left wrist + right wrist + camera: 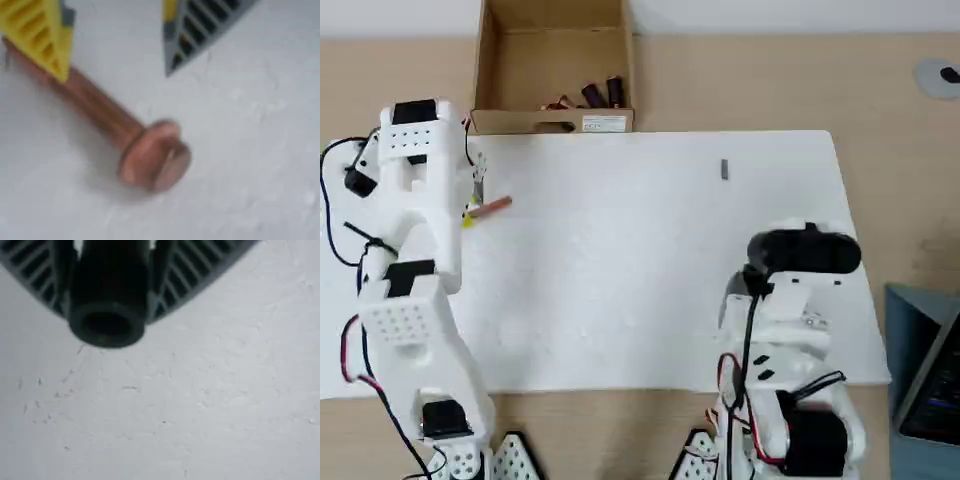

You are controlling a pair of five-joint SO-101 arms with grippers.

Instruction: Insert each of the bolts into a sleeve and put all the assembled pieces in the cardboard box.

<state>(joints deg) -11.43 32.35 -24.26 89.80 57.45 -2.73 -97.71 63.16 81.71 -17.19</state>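
Observation:
A copper bolt [150, 157] lies flat on the white mat [650, 280], also seen at the mat's left side as the copper bolt [492, 207]. My left gripper [115, 75] stands open low over it; the yellow finger [40, 35] covers the far end of the shank, and the grey finger [200, 30] is off to the side. My right gripper [107, 310] is shut on a black sleeve [107, 327], its open bore facing the wrist camera, just above the mat. The right arm [790, 300] stands at the mat's near right. A small grey piece lies far right on the mat.
The cardboard box [500, 60] stands beyond the mat's far left edge, with a few assembled pieces [590, 97] by its near wall. A dark device [930, 380] sits off the mat's right edge. The mat's middle is bare.

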